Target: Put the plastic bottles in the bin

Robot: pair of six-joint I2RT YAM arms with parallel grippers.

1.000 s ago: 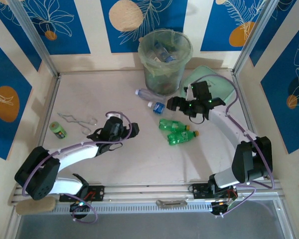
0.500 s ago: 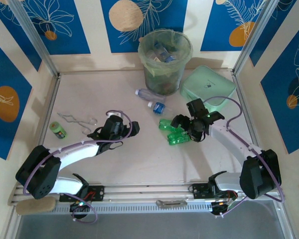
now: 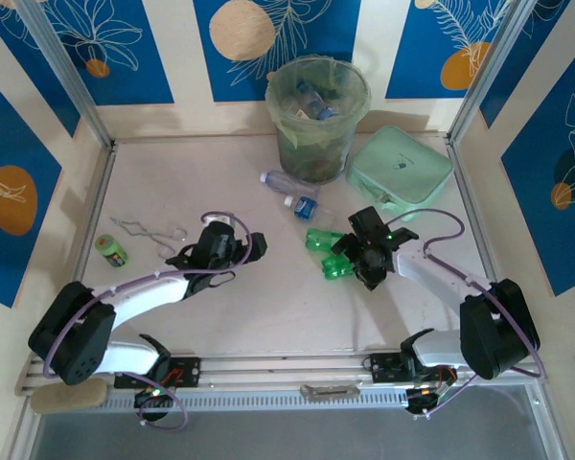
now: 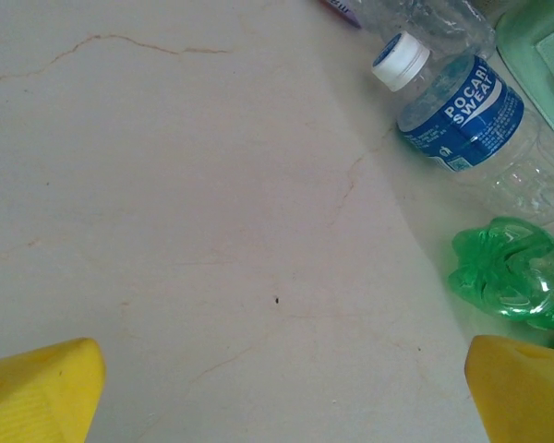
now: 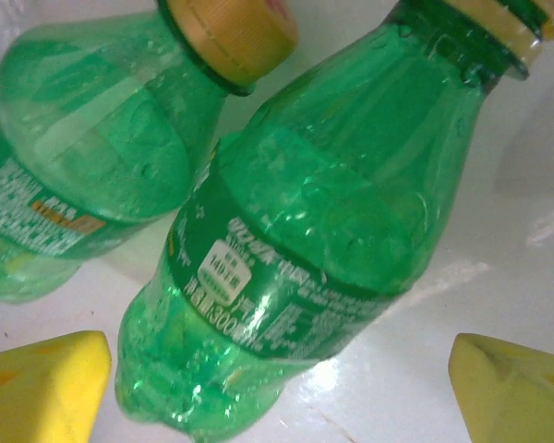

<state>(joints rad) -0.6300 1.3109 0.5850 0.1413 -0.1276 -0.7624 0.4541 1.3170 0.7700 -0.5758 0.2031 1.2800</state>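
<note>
The two green bottles (image 3: pixel 319 240) lie side by side on the table (image 3: pixel 172 182), in front of the bin (image 3: pixel 311 153) and well apart from it. The right gripper (image 3: pixel 353 257) hangs directly over them. In its wrist view one green bottle (image 5: pixel 286 249) lies between the yellow fingertips (image 5: pixel 42 388), which stand wide apart. They do not touch it, and nothing is held. This bottle's long axis runs slanted, base to the lower left and cap to the upper right, so it is not square to the line on which the fingers close. I judge that a small turn of the wrist would help. Otherwise one finger may catch the neighbour bottle (image 5: pixel 74 157), which lies just beside it.

Nearer to the bin lie a blue-labelled clear bottle (image 3: pixel 302 203) and another clear bottle (image 3: pixel 278 179). The bin already holds several bottles.

The left gripper (image 3: pixel 249 247) is also spread wide and empty, low over bare table. The bottles are ahead of it and to its right. The right arm is clearly the nearer one to the green pair.

One second ago the right gripper was further back, over the mint-green lid (image 3: pixel 400 171), and hid part of it. Half a second ago it had come over the green pair. Now it has moved a little more over them, and the lid is fully in view. The left arm and all the bottles on the table lie as they did then.
</note>
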